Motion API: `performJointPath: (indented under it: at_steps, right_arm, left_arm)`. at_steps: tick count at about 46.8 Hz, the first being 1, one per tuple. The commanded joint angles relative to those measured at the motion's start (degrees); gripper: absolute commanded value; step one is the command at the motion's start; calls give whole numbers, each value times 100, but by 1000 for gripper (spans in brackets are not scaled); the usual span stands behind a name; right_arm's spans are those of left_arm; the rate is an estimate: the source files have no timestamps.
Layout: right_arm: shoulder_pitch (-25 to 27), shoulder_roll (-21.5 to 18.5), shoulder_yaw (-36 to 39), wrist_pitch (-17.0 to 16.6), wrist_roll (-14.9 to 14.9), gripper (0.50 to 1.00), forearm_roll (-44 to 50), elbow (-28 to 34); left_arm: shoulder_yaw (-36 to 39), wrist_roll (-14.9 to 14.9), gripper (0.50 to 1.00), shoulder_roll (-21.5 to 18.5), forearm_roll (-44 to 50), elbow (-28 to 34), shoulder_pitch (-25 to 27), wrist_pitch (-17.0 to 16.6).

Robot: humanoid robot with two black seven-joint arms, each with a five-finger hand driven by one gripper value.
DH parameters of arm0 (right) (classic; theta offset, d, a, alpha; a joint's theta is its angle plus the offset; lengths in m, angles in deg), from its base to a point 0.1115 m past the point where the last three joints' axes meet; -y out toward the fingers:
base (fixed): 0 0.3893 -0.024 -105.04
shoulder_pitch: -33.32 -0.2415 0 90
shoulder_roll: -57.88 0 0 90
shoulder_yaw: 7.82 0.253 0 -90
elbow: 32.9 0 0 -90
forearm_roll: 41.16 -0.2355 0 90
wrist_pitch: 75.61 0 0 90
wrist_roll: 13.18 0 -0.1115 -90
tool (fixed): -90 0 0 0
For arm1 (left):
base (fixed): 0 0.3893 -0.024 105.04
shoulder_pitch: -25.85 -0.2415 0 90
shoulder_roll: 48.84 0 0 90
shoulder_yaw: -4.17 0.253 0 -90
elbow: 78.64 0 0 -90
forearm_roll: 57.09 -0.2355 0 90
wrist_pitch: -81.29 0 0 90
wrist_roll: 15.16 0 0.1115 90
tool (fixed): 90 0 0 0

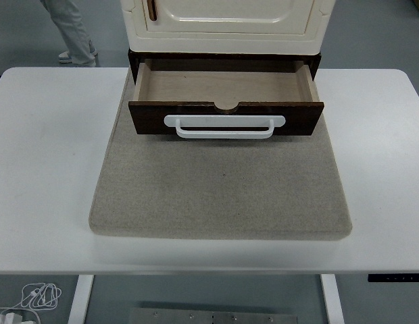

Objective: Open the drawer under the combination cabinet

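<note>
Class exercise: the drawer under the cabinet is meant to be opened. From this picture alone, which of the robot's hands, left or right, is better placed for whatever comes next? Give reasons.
Neither: no hand is in view. The drawer already stands pulled out, its white handle central, favouring no side.

A white tabletop fills the frame, with a beige felt mat lying flat at its centre.

You see the dark wooden drawer pulled open beneath the cream cabinet, white handle forward, on a grey felt mat.
</note>
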Motion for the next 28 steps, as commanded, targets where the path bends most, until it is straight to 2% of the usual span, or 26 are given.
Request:
performJointPath:
  at_steps: [1,10,19,28]
  right_arm:
    - [1,0,0,0,7,926,0,0]
    - [1,0,0,0,7,926,0,0]
    - [1,0,-9,0,7,926,0,0]
    - [1,0,0,0,-2,926,0,0]
  left_arm:
    - [31,2,1000,29,659,-336,-186,-187]
    - [31,11,1000,73,1671,-556,-801,-925]
    - [-4,55,1000,424,2532,-670,-1601,-1496]
    - [-13,63,1000,899,3288,-863,-2480,-1602]
